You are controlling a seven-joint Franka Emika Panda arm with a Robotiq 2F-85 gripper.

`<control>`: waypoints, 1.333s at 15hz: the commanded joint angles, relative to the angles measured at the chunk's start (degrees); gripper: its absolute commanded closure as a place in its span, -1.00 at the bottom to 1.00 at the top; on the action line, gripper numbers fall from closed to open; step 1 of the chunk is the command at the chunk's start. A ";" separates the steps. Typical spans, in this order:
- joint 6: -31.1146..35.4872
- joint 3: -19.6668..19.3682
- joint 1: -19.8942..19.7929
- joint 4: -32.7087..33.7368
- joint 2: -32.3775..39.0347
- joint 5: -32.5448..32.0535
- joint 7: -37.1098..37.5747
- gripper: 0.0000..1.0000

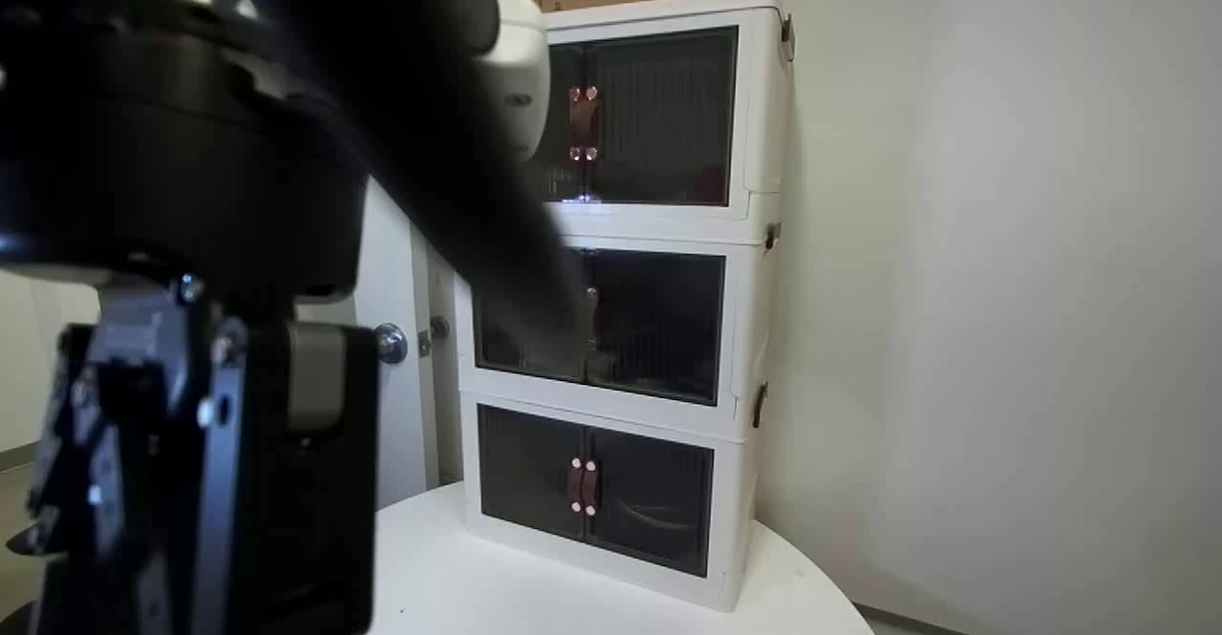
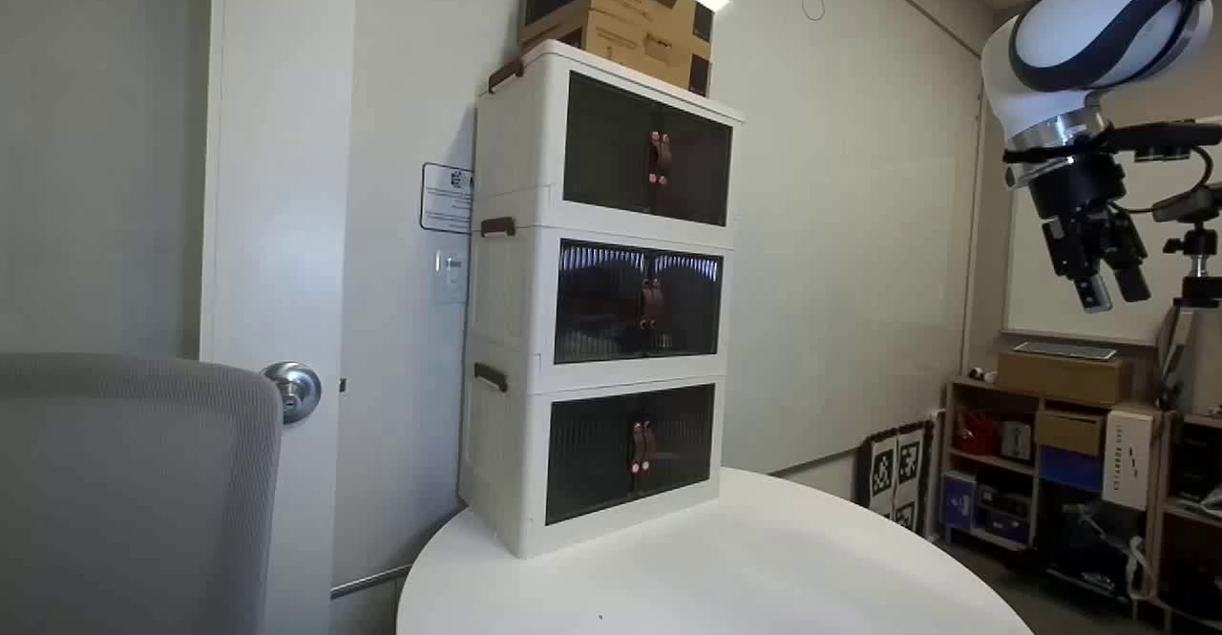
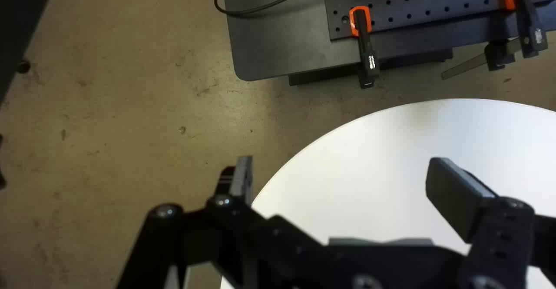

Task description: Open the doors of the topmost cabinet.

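The topmost cabinet (image 2: pixel 518 143) is the upper of three stacked white units and also shows in an exterior view (image 1: pixel 761 119). Its dark smoky doors (image 2: pixel 608 148) are shut, with small brown handles (image 2: pixel 659 158) meeting at the centre. They show in an exterior view (image 1: pixel 665 119) too, where the arm hides much of the left panel. My gripper (image 2: pixel 1113 291) hangs pointing down, well to the right of the cabinet and apart from it. In the wrist view the fingers (image 3: pixel 340 164) are wide apart with nothing between them. The cabinet is out of the wrist view.
The middle unit (image 2: pixel 549 306) and bottom unit (image 2: pixel 539 473) stand below on a round white table (image 2: pixel 811 559). Cardboard boxes (image 2: pixel 630 29) sit on top. A chair (image 2: pixel 134 482) is at left. A black table (image 3: pixel 278 41) with orange clamps shows in the wrist view.
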 commanded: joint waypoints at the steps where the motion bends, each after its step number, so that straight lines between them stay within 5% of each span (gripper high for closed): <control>1: -0.29 -0.78 0.95 0.16 -0.04 -0.29 0.32 -1.00; 5: 0.55 -0.74 1.14 0.78 0.87 -0.50 0.28 -1.00; 11: 21.08 4.75 3.52 7.62 14.63 -7.94 8.45 -1.00; 16: 31.69 12.54 7.38 15.25 26.54 -24.37 26.83 -1.00; 20: 32.41 13.93 13.07 23.51 33.51 -38.91 43.83 -1.00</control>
